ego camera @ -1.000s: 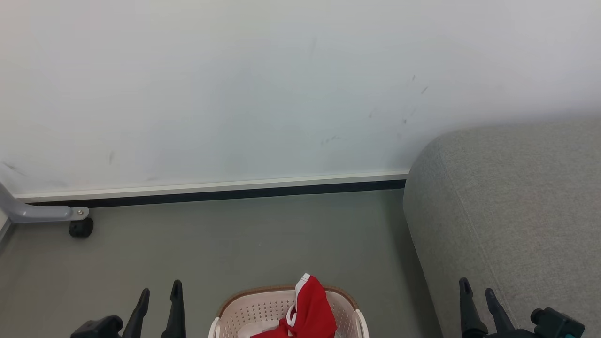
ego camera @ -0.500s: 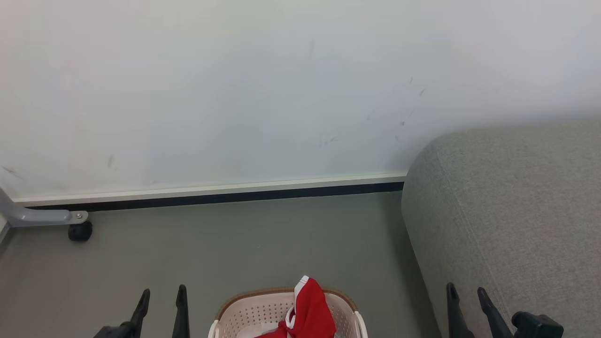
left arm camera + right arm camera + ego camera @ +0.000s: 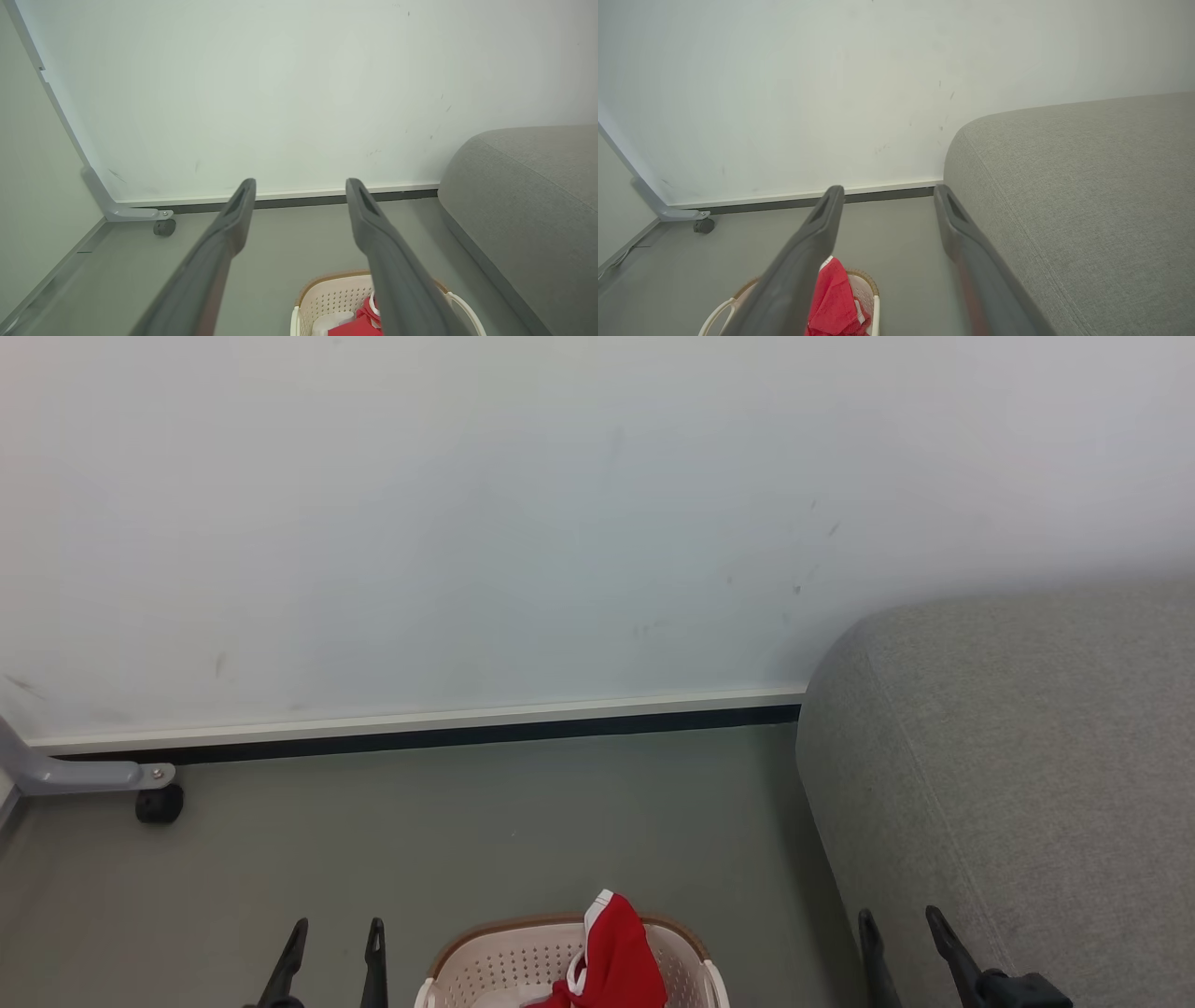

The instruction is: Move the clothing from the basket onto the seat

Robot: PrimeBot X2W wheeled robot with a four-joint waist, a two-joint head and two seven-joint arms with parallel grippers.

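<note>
Looking down through the head camera, I have the laundry basket (image 3: 485, 966) at the bottom centre of the picture, standing on the grey floor (image 3: 467, 831) and cut off by the lower edge. The red clothing (image 3: 616, 957) with white trim is heaped inside it, and one fold rises above the brown woven-look rim on the far side. In the left wrist view something white lies lower in the basket beside the red fabric; I cannot tell what it is.

The grey seat (image 3: 1027, 756) takes up the right side, its rounded corner close to the wall (image 3: 560, 523). A strip of floor separates its flank from the basket.

My left end effector (image 3: 338, 924) hangs to the left of the basket, fingers spread wide and gripping nothing. My right end effector (image 3: 898, 913) hangs against the seat's near flank, to the right of the basket, fingers likewise spread and empty. From its wrist camera the seat's side runs just beside the right finger.

The pale wall carries a few dark scuffs, with a white baseboard (image 3: 420, 721) over a dark strip. At far left a grey metal leg (image 3: 84, 773) on a black caster (image 3: 159, 803) stands by the wall, well apart from the basket.
</note>
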